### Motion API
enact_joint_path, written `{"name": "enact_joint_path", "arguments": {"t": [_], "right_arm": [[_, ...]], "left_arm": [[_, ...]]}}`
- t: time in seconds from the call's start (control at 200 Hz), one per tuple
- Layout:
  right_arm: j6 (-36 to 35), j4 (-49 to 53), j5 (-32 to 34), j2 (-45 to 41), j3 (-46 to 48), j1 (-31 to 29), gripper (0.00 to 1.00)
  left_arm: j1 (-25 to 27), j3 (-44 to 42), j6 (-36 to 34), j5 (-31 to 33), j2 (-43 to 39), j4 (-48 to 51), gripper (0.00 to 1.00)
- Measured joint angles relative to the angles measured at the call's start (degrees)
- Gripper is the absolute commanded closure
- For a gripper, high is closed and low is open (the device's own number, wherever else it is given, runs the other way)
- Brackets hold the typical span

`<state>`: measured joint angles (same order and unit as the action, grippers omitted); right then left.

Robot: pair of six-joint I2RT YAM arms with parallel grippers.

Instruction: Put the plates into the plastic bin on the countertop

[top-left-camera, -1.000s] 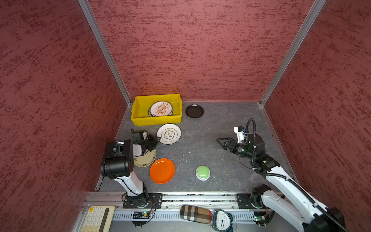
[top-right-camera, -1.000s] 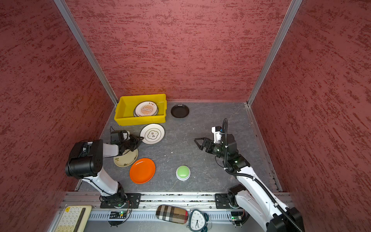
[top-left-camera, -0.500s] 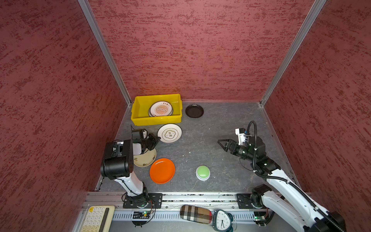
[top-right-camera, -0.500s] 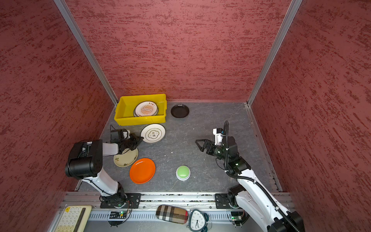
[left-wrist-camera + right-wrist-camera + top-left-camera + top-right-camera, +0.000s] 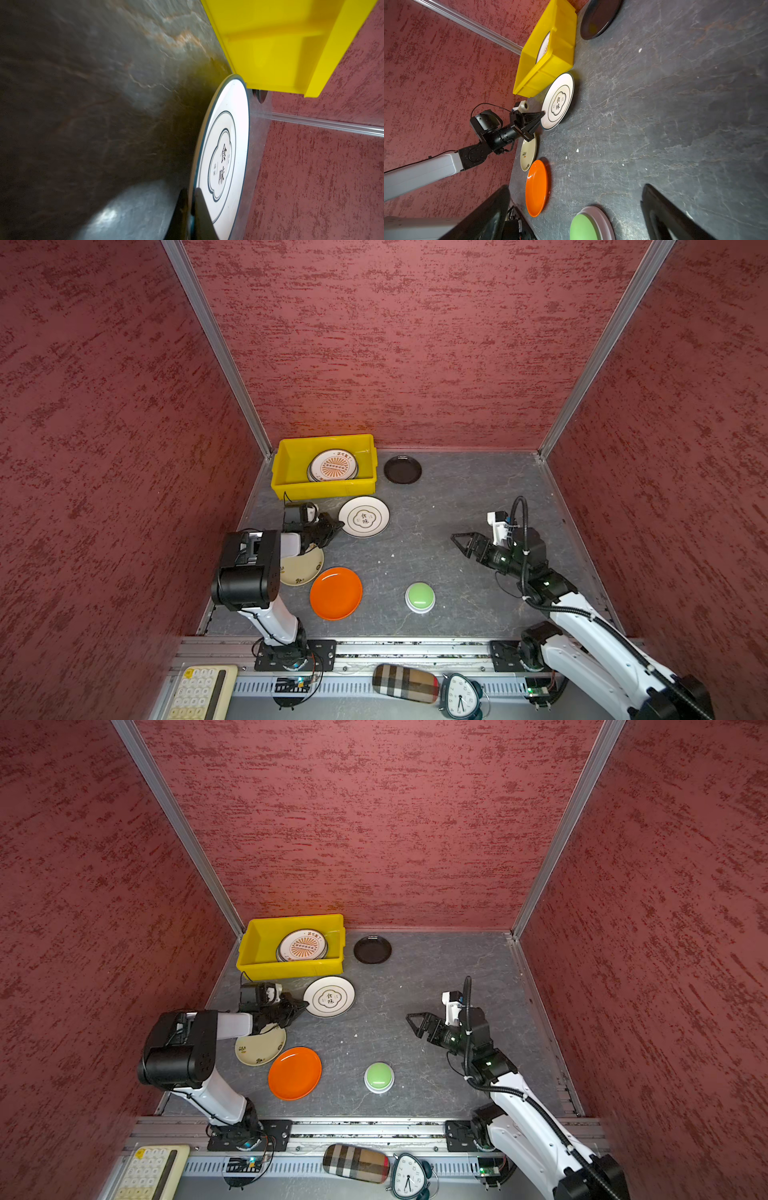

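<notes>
**Tool state.** The left gripper (image 5: 190,194) is closed to a thin gap on the near-left rim of the white plate with the dark-green rim (image 5: 364,516), with one jaw above the lip and one below. The right gripper (image 5: 463,545) is fully open, holds nothing, and hovers over bare countertop (image 5: 457,497) well right of the plates.

**Position of work.** The gripped plate lies flat or nearly flat, just in front of the near wall of the yellow plastic bin (image 5: 324,490). Whether it has left the surface cannot be told. A stack of printed plates (image 5: 333,464) sits in the right half of the bin. Three other plates are outside it:
- the black plate (image 5: 402,469), just right of the bin
- the cream plate (image 5: 303,569), partly under the left arm
- the orange plate (image 5: 336,593), beside the cream plate on its near-right

**Hazards (judged).**
1. Slip: the jaws take a narrow bite on a smooth edge. The plate's weight hangs far from them, so it may pivot or drop.
2. Collision: the plate's far edge is close to the bin wall. Too low a lift would strike the wall or push the bin.
3. Landing: a plate released onto the stack may settle unevenly and slide.

**Surface and room.** The countertop is flat, hard, dark grey stone-look with pale veins. The red textured walls (image 5: 374,344) close in the left, far and right sides. A green button (image 5: 420,595) stands near the front edge
</notes>
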<state>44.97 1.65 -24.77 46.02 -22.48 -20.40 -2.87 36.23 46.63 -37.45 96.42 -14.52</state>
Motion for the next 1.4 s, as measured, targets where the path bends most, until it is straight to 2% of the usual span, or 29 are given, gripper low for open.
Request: {"name": "enact_joint_path", "arguments": {"t": [0.301, 0.686, 1.132, 1.403], "right_arm": [[3.28, -2.23, 2.49, -3.93, 5.05, 0.00, 0.01], [2.91, -4.83, 2.73, -6.27, 5.64, 0.00, 0.01], [2.12, -8.68, 3.26, -5.42, 5.66, 0.00, 0.01], [0.79, -9.11, 3.23, -4.39, 5.60, 0.00, 0.01]], "left_arm": [[5.97, 0.68, -0.59, 0.07, -4.24, 5.35, 1.00], [11.28, 9.25, -1.49, 1.90, -8.15, 13.20, 1.00], [10.51, 21.38, -3.76, 6.10, -10.45, 22.84, 1.00], [3.72, 26.47, -3.96, 9.46, -11.15, 23.30, 1.00]]}}
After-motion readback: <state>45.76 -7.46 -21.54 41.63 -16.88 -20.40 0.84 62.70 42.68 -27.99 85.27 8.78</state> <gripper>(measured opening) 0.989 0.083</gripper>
